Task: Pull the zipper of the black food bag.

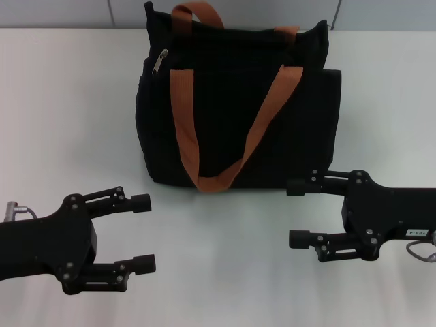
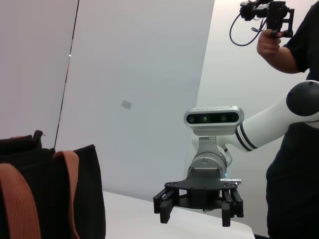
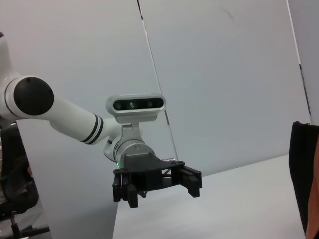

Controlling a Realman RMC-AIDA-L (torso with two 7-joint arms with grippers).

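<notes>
Nothing is grasped yet: left gripper (image 1: 144, 233) and right gripper (image 1: 303, 212) wait open, low in frame; next, reach the zipper (image 1: 159, 61) at the black food bag's (image 1: 235, 109) upper left.

I see a plain white table (image 1: 68, 122) spanning my whole working area, and the only thing resting directly on it is the black food bag (image 1: 231, 102), standing upright toward the far edge near the middle, its orange-brown handles (image 1: 187, 129) draped down the front panel.
</notes>
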